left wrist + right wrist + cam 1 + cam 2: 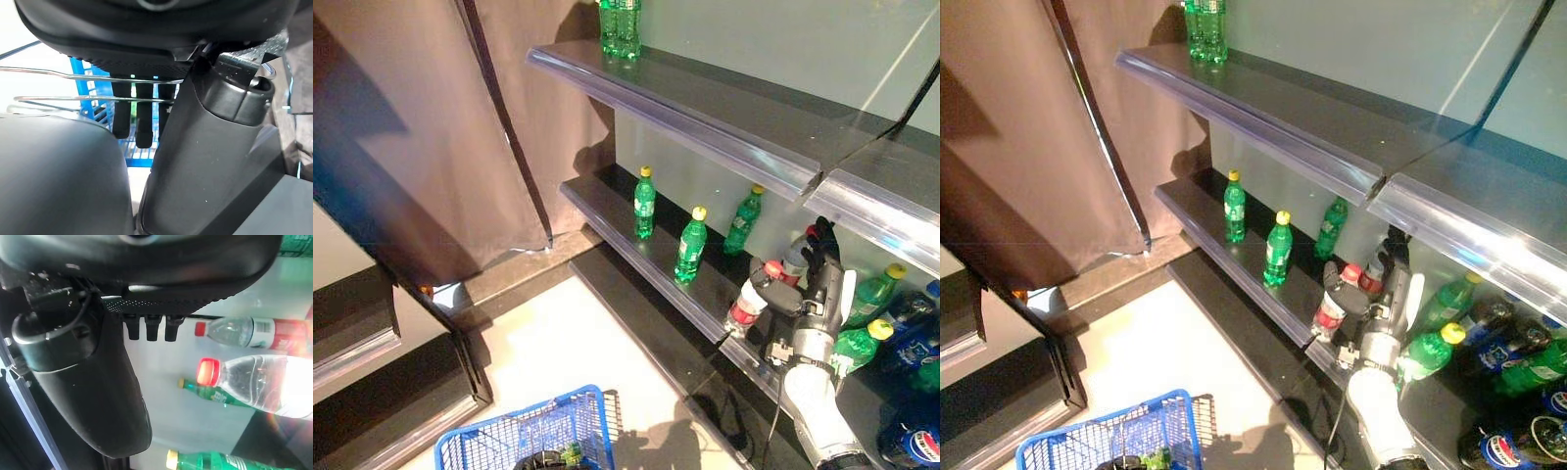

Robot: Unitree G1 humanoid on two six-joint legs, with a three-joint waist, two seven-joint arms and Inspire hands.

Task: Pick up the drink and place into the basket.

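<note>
A clear drink bottle with a red cap and red label (747, 302) stands on the lower shelf (636, 250), and a second one (793, 259) stands just behind it. My right hand (820, 286) reaches over the shelf edge right beside them, fingers straight and thumb stretched toward the nearer bottle's neck. In the right wrist view the red-capped bottle (254, 384) lies past the fingers (146, 328), not between them and the thumb. My left hand (137, 117) is shut on the thin wire handles of the blue basket (529, 436), which hangs low at the left with a green drink (573, 452) inside.
Green bottles with yellow caps (691, 245) stand along the lower shelf, and more (860, 345) lie right of my hand beside dark cola bottles (913, 443). Green bottles (620, 27) stand on the upper shelf (705, 113). A brown curtain (431, 147) hangs at the left.
</note>
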